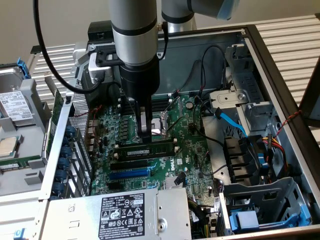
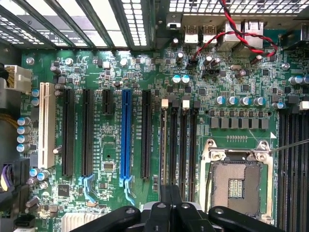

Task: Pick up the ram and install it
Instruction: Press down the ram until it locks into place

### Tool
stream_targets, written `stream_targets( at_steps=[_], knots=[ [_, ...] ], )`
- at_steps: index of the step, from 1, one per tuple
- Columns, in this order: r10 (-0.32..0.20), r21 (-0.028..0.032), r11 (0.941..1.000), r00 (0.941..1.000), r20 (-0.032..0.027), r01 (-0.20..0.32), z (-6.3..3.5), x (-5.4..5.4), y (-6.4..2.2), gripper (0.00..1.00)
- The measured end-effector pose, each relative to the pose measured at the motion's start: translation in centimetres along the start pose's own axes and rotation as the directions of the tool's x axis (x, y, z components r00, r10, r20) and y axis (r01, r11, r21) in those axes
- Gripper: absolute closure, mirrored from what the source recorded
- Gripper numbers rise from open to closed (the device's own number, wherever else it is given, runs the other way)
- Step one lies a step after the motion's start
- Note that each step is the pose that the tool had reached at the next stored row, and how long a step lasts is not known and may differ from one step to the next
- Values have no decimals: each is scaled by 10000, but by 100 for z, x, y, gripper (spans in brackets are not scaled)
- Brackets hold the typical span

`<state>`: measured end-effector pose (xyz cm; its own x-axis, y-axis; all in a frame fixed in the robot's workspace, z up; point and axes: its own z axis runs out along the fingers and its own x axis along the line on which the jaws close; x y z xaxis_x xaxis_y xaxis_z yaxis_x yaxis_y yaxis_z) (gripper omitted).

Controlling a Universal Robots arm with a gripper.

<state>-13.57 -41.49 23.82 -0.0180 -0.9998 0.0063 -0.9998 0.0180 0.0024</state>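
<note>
Just one ram [image 1: 148, 148], fingers [image 1: 145, 134] closed.

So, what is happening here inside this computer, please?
A robot arm is working inside an open desktop computer case. Its hand is shut and lowered right over the motherboard, next to the CPU socket. The ram lies along the memory slots directly below the hand; I cannot tell whether it is fully seated or whether the hand is touching it. In the wrist view, the blue expansion slot holds no card.
</note>
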Motion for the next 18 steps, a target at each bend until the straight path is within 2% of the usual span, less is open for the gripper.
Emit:
stream_targets(
  at_steps=[6,18],
  knots=[
    [0,-39,10000,10000,-4,0,14,0,1,89],
    [0,-40,10000,10000,-7,0,37,6,1,89]
  ],
)
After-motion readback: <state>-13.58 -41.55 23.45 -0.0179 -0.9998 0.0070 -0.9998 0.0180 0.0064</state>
